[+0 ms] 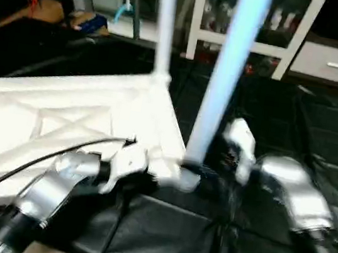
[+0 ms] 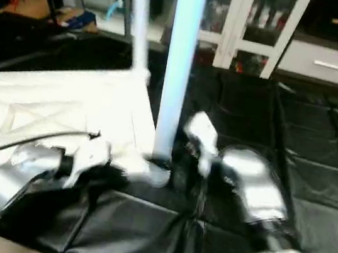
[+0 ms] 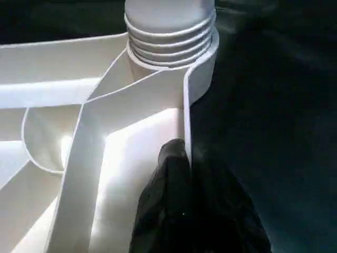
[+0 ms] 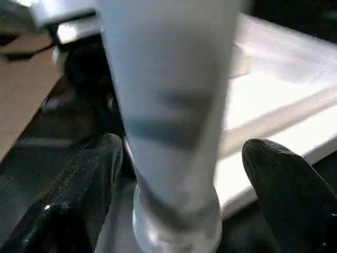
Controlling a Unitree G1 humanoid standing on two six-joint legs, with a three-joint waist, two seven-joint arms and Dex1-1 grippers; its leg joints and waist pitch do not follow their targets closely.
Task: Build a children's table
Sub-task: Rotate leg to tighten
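Tabletop (image 1: pixel 62 117) lies ribbed side up on the black floor mat (image 1: pixel 164 240). My left end effector (image 3: pixel 184 174) is closed on its rim beside the near corner socket (image 3: pixel 174 58). My right end effector (image 4: pixel 179 174) stands open around the upright leg (image 1: pixel 224 77) in that socket, fingers (image 4: pixel 284 184) clear.

Leg (image 1: pixel 224 77) upright in top's (image 1: pixel 49 121) corner socket.

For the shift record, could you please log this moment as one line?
left gripper: shut on tabletop rim | right gripper: open around near leg | far leg: standing
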